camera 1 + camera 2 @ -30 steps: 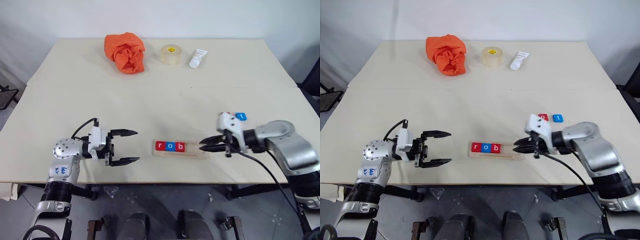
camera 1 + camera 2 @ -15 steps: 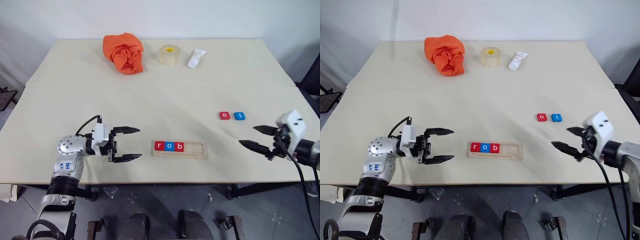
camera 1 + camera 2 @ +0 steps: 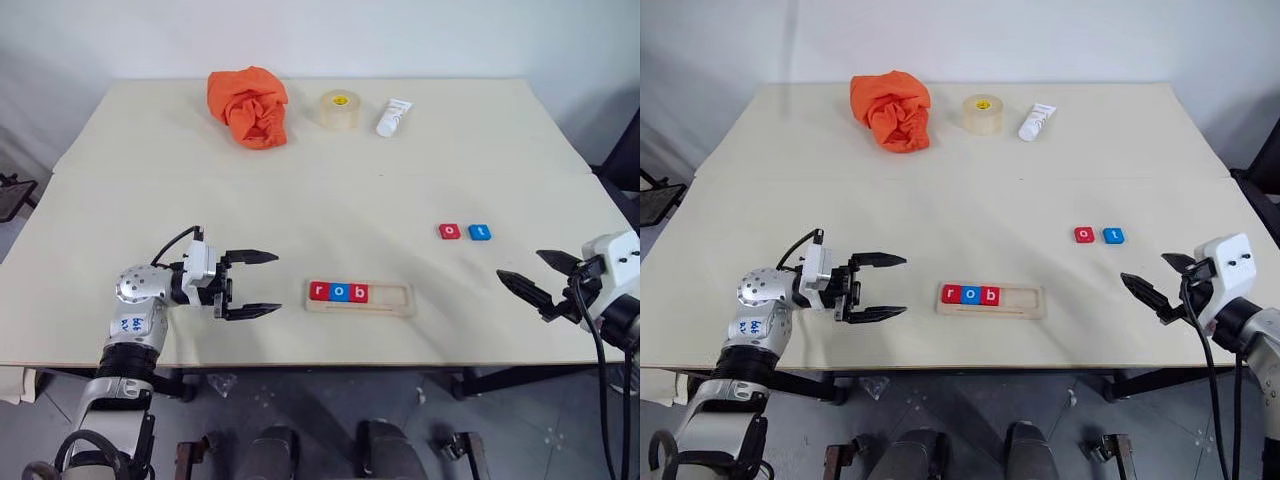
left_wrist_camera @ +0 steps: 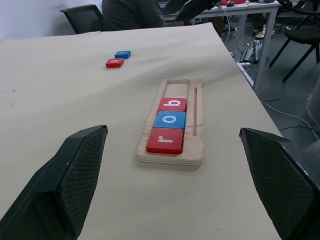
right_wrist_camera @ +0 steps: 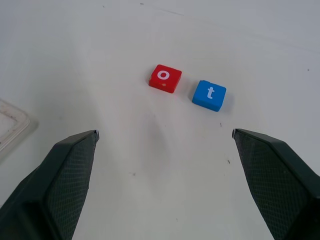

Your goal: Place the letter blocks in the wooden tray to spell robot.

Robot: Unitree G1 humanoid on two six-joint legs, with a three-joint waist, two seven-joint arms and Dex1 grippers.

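The wooden tray (image 3: 360, 299) lies near the table's front edge and holds a red r (image 3: 319, 292), a blue o (image 3: 339, 293) and a red b (image 3: 359, 294) at its left end. A loose red o block (image 3: 450, 231) and a blue t block (image 3: 480, 232) lie side by side on the table, right of and behind the tray. My left gripper (image 3: 256, 284) hovers open just left of the tray, pointing at it. At the table's right front edge my right gripper (image 3: 537, 275) stands open and empty, aimed toward the two loose blocks (image 5: 165, 78).
Along the far edge of the table (image 3: 300, 190) lie a crumpled orange cloth (image 3: 249, 105), a roll of clear tape (image 3: 341, 108) and a small white tube (image 3: 394, 116). In the left wrist view, chairs and another table stand beyond the right edge.
My right gripper has pulled away from the tray's right end to the table's right edge and opened wide. The left gripper has stayed beside the tray.
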